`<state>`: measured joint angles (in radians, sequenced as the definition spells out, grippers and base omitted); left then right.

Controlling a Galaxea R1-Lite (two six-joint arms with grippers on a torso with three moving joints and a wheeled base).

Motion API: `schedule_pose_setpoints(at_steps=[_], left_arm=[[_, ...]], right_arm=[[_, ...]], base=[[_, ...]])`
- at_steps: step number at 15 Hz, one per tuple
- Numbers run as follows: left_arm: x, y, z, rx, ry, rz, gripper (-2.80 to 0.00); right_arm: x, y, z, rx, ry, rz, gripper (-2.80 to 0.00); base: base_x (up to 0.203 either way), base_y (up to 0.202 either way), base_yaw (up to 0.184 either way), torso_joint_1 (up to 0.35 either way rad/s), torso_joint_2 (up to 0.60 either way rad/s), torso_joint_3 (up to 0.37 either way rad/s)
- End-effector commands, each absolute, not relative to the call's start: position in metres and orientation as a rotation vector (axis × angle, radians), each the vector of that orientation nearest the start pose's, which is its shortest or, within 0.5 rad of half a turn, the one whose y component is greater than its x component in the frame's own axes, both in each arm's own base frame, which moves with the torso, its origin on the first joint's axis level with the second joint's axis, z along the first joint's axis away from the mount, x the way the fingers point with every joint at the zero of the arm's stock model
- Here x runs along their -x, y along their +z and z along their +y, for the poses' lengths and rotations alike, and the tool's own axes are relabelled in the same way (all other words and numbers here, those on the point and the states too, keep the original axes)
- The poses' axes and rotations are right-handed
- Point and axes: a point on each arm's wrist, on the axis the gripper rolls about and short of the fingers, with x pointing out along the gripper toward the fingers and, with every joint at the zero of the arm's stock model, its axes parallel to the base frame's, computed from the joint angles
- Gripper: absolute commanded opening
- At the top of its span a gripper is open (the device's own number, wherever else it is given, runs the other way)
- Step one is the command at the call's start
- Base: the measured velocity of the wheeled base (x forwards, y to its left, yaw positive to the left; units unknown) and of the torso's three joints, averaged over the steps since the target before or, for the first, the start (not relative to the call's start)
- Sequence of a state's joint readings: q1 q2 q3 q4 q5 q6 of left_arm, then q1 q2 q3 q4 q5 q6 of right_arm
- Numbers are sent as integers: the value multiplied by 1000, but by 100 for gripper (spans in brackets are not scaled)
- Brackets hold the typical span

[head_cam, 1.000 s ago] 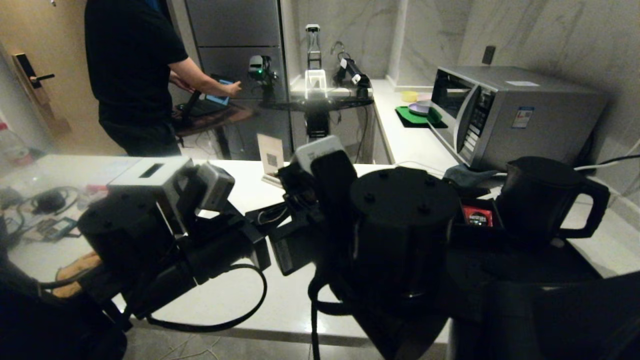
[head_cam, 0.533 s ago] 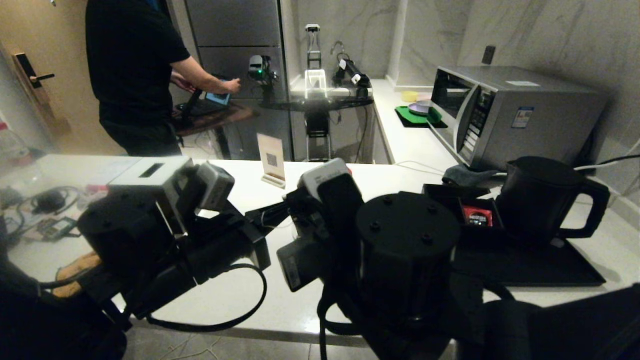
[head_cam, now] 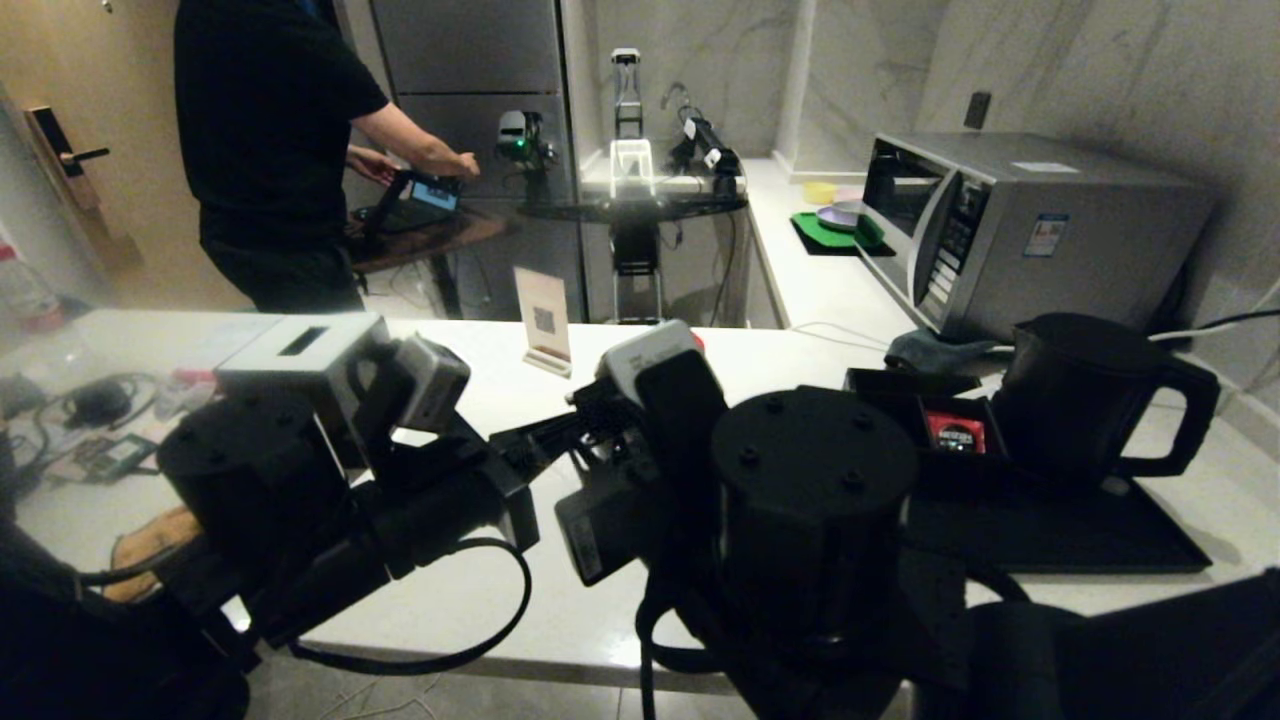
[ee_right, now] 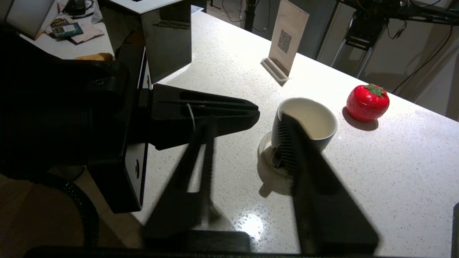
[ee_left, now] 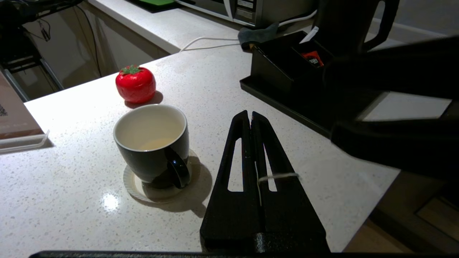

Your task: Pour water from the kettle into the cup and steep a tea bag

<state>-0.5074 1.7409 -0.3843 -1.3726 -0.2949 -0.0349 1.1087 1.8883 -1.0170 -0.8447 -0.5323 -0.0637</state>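
While the kettle (head_cam: 1085, 395) stands upright on the black tray (head_cam: 1100, 540) at the R end of the white counter (ee_left: 71, 200), w/ its loop handle facing away from the robot's middle, both arms hang low over the counter's near edge. L gripper (ee_left: 250, 118) has its fingers pressed together, tips just beside the cup (ee_left: 152, 143); a thin white string (ee_left: 278, 176) lies across the fingers, but can't tell what's on the end of it. R gripper (ee_right: 251, 143) has its jaws parted w/ nothing between them, one finger (ee_right: 297, 150) showing in front of the cup's side in the R wrist view. Cup sits on a small pale coaster (ee_left: 143, 190), handle toward the L gripper, w/ pale liquid (ee_left: 157, 143) low inside (looks like water, colour hard to judge). A red tomato-shaped thing (ee_left: 135, 83) is near the cup on its far side. Low black compartment box (head_cam: 925, 415) is next to the kettle on the tray, a red packet (head_cam: 953, 431) in it.
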Motion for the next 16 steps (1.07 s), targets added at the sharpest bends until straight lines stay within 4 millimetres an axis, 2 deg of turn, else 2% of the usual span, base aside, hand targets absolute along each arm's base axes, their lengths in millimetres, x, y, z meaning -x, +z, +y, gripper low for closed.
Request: schedule_pose_setpoints(at_steps=[1, 10, 14, 16], left_arm=[[-227, 143, -134, 36, -804, -10, -280], [-225, 143, -132, 36, -803, -9, -280], [-221, 142, -129, 35, -801, 2, -280], [-220, 143, -128, 35, -799, -1, -280]], right_arm=[[-172, 197, 321, 80, 574, -4, 0], [-176, 201, 318, 73, 546, -30, 0], [-181, 214, 306, 86, 505, -68, 0], [-185, 210, 296, 121, 476, -58, 0]], base=[[0, 0, 0, 0, 0, 0], [0, 0, 0, 0, 0, 0], [0, 0, 0, 0, 0, 0], [0, 0, 0, 0, 0, 0]])
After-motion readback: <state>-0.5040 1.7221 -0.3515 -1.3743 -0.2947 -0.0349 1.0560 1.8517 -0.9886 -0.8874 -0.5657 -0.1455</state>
